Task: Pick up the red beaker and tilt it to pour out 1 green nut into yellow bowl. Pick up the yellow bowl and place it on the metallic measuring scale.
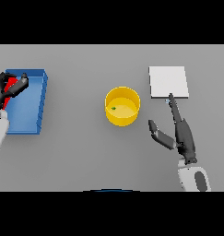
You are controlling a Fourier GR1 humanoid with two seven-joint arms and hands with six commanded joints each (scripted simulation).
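The yellow bowl (122, 106) stands at the table's middle with one small green nut (114, 109) inside it. The red beaker (10, 86) shows as a red patch at the left edge, over the blue bin (28, 101), with my left hand (5, 87) curled round it. To the right of the bowl my right hand (182, 133) rests open, fingers straight and pointing toward the metallic scale (168, 81), thumb spread toward the bowl. A clear gap separates that hand from the bowl.
The blue bin is a rectangular tray at the far left. The flat, pale scale lies at the back right, just beyond my right fingertips.
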